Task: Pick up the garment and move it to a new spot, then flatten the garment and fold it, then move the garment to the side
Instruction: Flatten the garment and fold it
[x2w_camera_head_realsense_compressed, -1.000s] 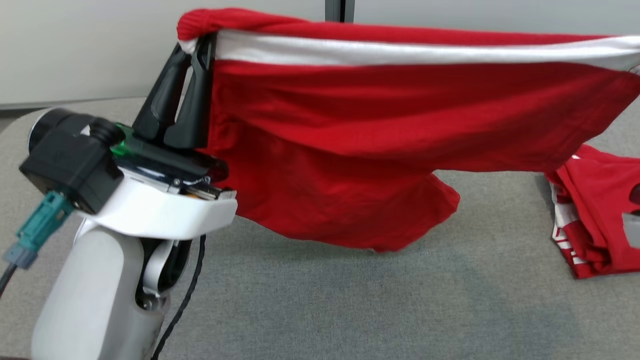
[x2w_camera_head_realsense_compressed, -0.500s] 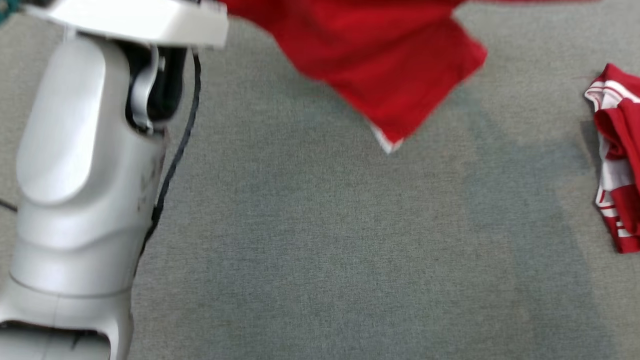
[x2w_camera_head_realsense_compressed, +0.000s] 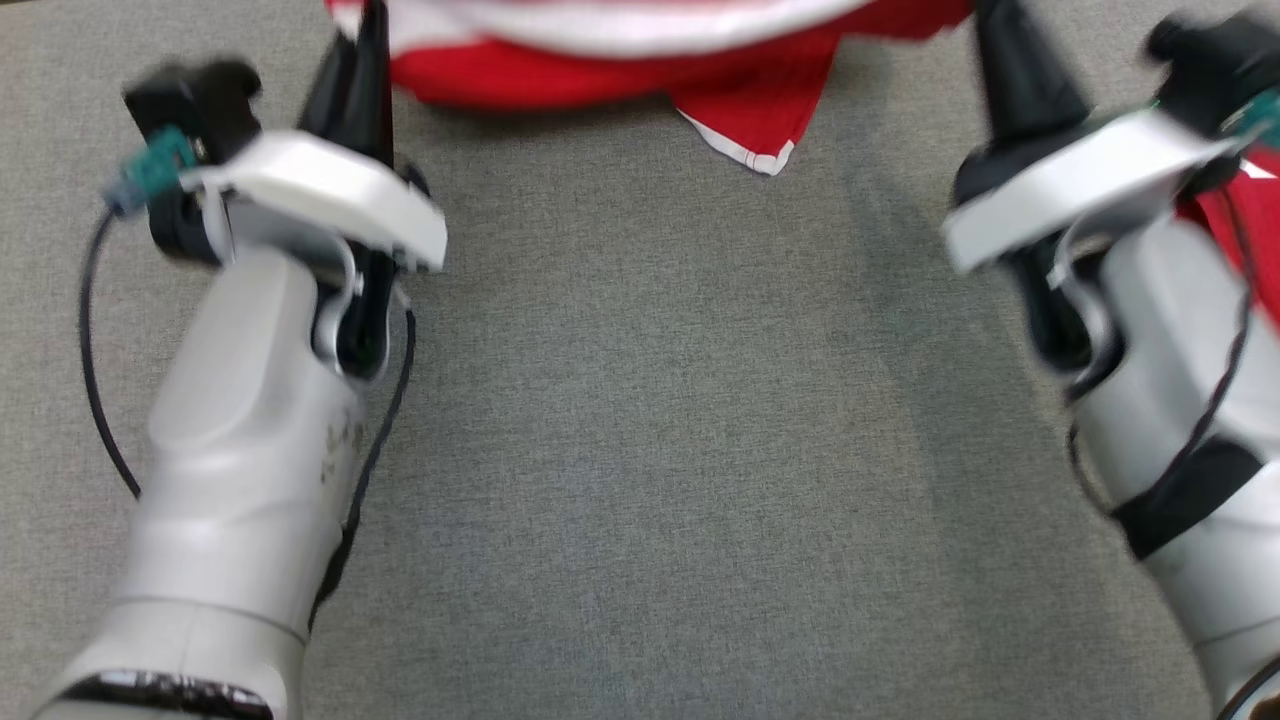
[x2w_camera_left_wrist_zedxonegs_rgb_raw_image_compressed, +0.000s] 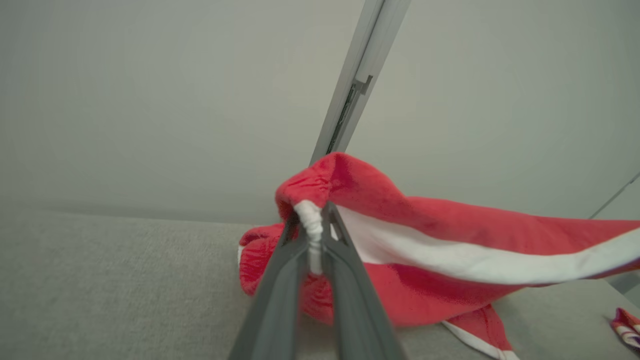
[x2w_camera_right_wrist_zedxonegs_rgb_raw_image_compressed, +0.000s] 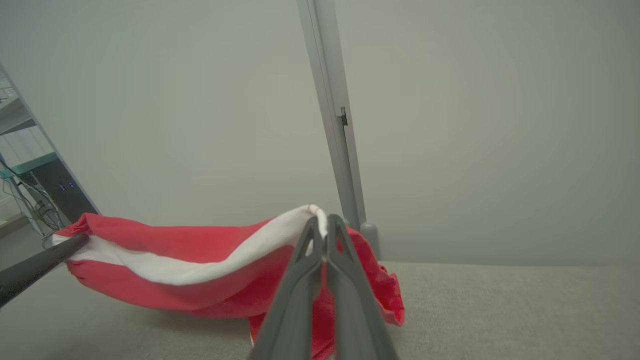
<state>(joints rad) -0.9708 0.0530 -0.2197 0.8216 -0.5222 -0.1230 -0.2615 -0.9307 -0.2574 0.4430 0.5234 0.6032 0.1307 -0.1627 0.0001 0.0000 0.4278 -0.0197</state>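
The garment (x2w_camera_head_realsense_compressed: 600, 60) is red with a broad white band and hangs stretched between my two grippers at the far side of the table. My left gripper (x2w_camera_head_realsense_compressed: 368, 20) is shut on its left end, where bunched white fabric sits pinched between the fingertips (x2w_camera_left_wrist_zedxonegs_rgb_raw_image_compressed: 312, 222). My right gripper (x2w_camera_head_realsense_compressed: 993, 25) is shut on the other end of the band (x2w_camera_right_wrist_zedxonegs_rgb_raw_image_compressed: 322, 225). The garment's (x2w_camera_left_wrist_zedxonegs_rgb_raw_image_compressed: 425, 250) lower part sags down, and a red corner with white trim (x2w_camera_head_realsense_compressed: 760, 155) touches the grey tabletop. In the right wrist view the garment (x2w_camera_right_wrist_zedxonegs_rgb_raw_image_compressed: 200, 260) runs left to the left gripper's dark finger (x2w_camera_right_wrist_zedxonegs_rgb_raw_image_compressed: 35, 267).
A second red-and-white garment (x2w_camera_head_realsense_compressed: 1245, 200) lies bunched at the table's right side, beside my right arm. The grey fabric tabletop (x2w_camera_head_realsense_compressed: 650, 420) stretches between my forearms. A pale wall with a grey vertical post (x2w_camera_right_wrist_zedxonegs_rgb_raw_image_compressed: 332, 125) stands behind the table.
The head camera has tilted down, so both arms are in its view. The garment stays held at both ends and hangs lower, its bottom corner now on the tabletop.
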